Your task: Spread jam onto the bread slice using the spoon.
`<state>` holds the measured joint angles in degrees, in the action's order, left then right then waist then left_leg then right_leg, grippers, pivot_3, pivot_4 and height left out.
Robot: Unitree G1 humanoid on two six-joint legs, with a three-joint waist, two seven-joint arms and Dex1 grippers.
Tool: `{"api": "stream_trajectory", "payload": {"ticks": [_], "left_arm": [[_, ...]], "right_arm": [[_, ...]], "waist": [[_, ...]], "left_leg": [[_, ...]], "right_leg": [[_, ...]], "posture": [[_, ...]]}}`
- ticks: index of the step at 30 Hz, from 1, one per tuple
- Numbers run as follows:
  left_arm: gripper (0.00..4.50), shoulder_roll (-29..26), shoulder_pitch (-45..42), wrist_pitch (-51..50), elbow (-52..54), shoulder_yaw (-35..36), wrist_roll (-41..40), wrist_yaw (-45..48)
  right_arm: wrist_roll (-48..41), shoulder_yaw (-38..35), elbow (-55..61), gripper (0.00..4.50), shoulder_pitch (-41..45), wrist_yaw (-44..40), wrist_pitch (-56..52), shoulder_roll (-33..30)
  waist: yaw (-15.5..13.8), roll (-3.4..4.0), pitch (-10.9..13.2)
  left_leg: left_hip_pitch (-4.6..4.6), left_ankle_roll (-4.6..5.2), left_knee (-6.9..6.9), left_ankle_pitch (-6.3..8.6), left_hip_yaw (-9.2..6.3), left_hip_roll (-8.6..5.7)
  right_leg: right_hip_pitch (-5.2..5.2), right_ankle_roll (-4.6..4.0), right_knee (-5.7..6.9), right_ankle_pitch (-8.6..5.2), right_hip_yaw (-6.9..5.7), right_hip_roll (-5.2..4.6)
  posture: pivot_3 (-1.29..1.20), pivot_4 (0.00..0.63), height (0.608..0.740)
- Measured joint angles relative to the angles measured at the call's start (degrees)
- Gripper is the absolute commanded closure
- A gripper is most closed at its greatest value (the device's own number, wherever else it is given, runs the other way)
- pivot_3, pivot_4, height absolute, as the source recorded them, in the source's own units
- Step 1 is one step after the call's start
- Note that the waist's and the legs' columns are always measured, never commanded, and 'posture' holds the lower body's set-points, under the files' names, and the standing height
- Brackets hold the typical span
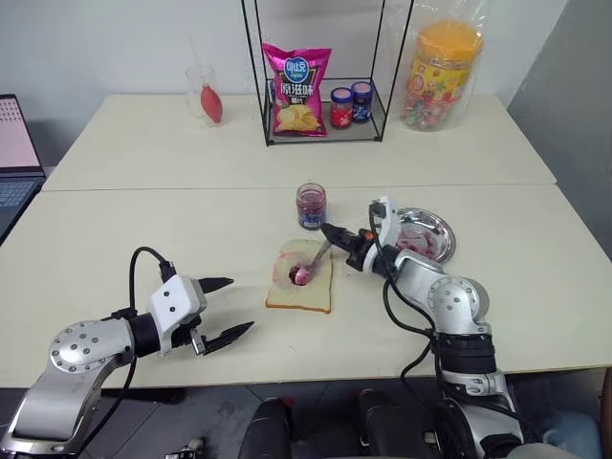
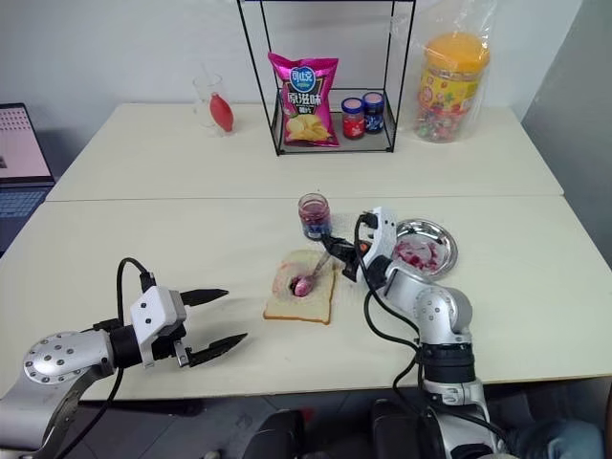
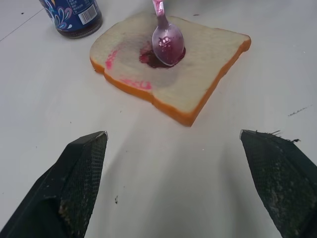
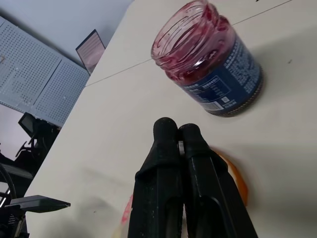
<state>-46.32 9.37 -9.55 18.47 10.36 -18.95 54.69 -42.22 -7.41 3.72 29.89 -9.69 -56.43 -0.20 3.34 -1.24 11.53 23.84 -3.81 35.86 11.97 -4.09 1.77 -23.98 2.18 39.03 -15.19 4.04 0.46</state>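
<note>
Spoon bowl on the bread, next to the jam jar

The right gripper (image 1: 330,232) is clenched on the spoon (image 1: 311,264), its bowl resting in jam (image 3: 151,58) on the bread slice (image 1: 301,277); the left gripper (image 1: 225,308) is released, its 2 fingers wide apart.

Silver arms, black fingers (image 1: 215,284) (black cables).

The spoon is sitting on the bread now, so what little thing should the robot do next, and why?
Probably drag the spoon sideways across the bread slice. Its bowl rests in one dark blob of jam near the middle, most of the face is still pale, and the right gripper has its jaws shut on the handle.
</note>
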Motion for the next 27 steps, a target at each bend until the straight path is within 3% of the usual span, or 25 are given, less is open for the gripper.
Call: {"api": "stream_trajectory", "payload": {"ticks": [8,14,19,27], "left_arm": [[0.00,0.2,-0.2,0.1,0.0,-0.6,0.1,0.1],[0.00,0.3,-0.2,0.1,0.0,-0.9,0.1,0.1],[0.00,0.4,-1.1,0.3,0.0,-1.1,0.1,0.2],[0.00,0.4,-1.1,0.2,0.0,-1.1,0.1,0.0]], "right_arm": [[-5.6,-5.1,2.4,4.49,-0.3,2.1,-7.0,-2.8],[-8.6,-8.3,2.5,4.49,1.5,6.6,-8.8,1.3],[-6.0,-3.4,-2.0,4.49,3.9,7.1,-5.1,6.8],[-1.4,0.2,-6.1,4.49,3.9,4.3,-0.7,5.9]], "waist": [[-0.1,0.00,0.0],[0.1,0.01,0.0],[1.1,0.01,0.0],[1.0,0.00,0.0]], "left_leg": [[0.01,0.00,-0.01,0.00,0.02,-0.01],[0.01,0.00,-0.01,0.00,0.03,0.01],[0.01,0.00,-0.06,0.00,0.03,0.10],[0.02,0.00,-0.03,0.00,0.05,0.05]], "right_leg": [[-0.01,0.00,-0.01,0.00,0.01,-0.01],[-0.04,0.00,0.02,0.00,0.02,0.01],[-0.06,-0.06,0.02,0.02,0.02,0.10],[-0.07,-0.03,0.02,0.03,0.03,0.04]], "posture": [[0.00,0.150,0.740],[0.00,0.150,0.740],[0.00,0.150,0.740],[0.00,0.150,0.740]]}}
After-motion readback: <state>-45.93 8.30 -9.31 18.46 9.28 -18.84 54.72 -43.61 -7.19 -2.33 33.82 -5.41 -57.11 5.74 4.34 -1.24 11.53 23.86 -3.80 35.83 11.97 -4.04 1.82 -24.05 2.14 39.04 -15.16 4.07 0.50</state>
